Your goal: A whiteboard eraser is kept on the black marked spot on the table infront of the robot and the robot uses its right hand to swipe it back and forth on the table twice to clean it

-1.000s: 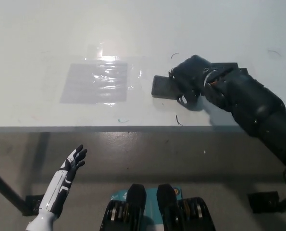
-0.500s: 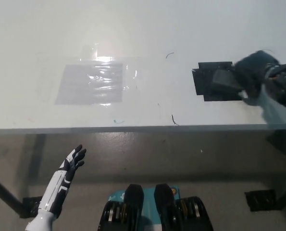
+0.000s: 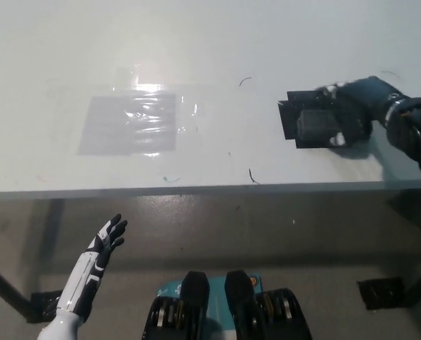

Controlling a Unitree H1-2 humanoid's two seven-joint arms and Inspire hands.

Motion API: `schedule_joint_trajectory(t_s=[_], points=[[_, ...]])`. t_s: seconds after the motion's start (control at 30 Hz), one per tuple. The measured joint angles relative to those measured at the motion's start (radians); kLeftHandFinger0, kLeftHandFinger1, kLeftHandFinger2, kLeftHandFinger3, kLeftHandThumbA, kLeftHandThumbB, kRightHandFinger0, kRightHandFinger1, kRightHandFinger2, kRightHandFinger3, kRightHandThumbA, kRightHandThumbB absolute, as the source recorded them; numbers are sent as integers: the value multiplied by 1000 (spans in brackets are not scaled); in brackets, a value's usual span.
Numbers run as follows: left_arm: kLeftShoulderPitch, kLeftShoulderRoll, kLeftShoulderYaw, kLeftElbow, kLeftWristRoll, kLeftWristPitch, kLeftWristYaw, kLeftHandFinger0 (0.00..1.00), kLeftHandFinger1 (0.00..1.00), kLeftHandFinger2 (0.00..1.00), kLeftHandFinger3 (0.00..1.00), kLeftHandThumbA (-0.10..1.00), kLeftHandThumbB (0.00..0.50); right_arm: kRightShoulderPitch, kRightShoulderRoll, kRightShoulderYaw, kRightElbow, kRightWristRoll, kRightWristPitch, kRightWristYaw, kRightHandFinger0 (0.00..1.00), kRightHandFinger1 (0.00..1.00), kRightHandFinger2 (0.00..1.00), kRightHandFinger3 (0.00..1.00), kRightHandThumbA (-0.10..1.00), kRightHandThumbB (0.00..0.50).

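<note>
**Right hand with eraser over the black spot**

The black right hand reaches in from the right edge of the head view, its fingers opening to let go of the whiteboard eraser, a dark block lying flat on the white table. The eraser lies on the black marked spot, whose left part shows beside it. The flat, low grip presumably kept the wiping face in full contact with the surface, and the arm's sideways approach suited a stroke running left and right. The white left hand hangs below the table edge at lower left, fingers apart, holding nothing.

Compared with 1.0 s earlier, the eraser has travelled from a position near the table's middle, just left of the spot, back to the right. Compared with 0.5 s earlier, hand and eraser have reversed slightly leftward and now sit more squarely over the spot, with less motion blur. The taped clear sheet and the small pen marks keep their places on the table; the slight drift of the whole view is camera motion. The left hand has not changed.
</note>
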Motion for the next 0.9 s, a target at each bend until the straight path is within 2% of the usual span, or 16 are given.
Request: schedule_joint_trajectory(t_s=[0.27,0.37,0.43,0.47,0.5,0.53,0.57,0.6,0.63,0.7,0.73,0.77,0.8,0.83,0.87,0.9], points=[[-1,1,0,0,0,0,0,1000,1000,1000,1000,1000,399,35,16,-173,-187,114,-14,13,1000,1000,1000,1000,975,492],[-1,1,0,0,0,0,0,1000,1000,1000,1000,1000,398,37,12,-258,-282,171,-9,21,1000,1000,1000,1000,906,490],[-1,1,-1,0,0,0,0,1000,1000,1000,1000,1000,396,38,7,-287,-315,187,-3,26,1000,1000,1000,1000,916,459],[0,1,-1,0,0,0,0,1000,1000,1000,1000,1000,388,40,-6,-340,-383,221,13,35,1000,1000,1000,1000,843,434],[0,1,-1,0,0,0,-1,1000,1000,1000,1000,1000,388,43,-15,-372,-423,241,23,40,1000,1000,1000,1000,904,470],[0,1,0,0,0,0,-1,1000,1000,1000,1000,1000,381,45,-21,-401,-453,259,27,41,1000,1000,1000,1000,979,446],[0,1,0,0,0,0,-1,1000,1000,1000,1000,1000,380,48,-27,-437,-488,283,33,43,1000,1000,1000,1000,1000,486],[0,1,0,0,0,0,-1,1000,1000,1000,1000,1000,381,51,-29,-452,-504,293,36,44,1000,1000,1000,1000,1000,452],[0,1,-1,1,0,0,-1,1000,1000,1000,1000,1000,387,66,-33,-490,-556,313,47,44,1000,1000,1000,1000,1000,380],[0,1,0,1,0,0,-2,1000,1000,1000,1000,1000,384,81,-35,-516,-595,331,56,44,1000,1000,1000,1000,1000,373],[-1,1,-1,4,0,1,-2,1000,1000,1000,1000,1000,388,109,-34,-544,-654,350,65,43,1000,1000,1000,1000,1000,321],[-1,1,-1,5,0,1,-2,1000,1000,1000,1000,1000,386,118,-33,-552,-669,355,67,42,1000,1000,1000,1000,1000,388],[-1,1,-1,7,0,1,-2,1000,1000,1000,1000,1000,385,145,-30,-568,-715,365,72,40,1000,1000,1000,1000,1000,404],[-1,1,-1,9,0,1,-2,1000,1000,1000,1000,1000,376,169,-26,-577,-750,369,74,39,1000,1000,1000,1000,973,324],[-1,1,-1,11,1,1,-2,1000,1000,1000,1000,1000,375,194,-20,-583,-783,372,75,37,1000,1000,1000,1000,792,257],[-1,1,-2,12,1,1,-2,1000,1000,1000,1000,1000,375,232,-10,-588,-822,372,76,36,1000,1000,1000,1000,739,275]])
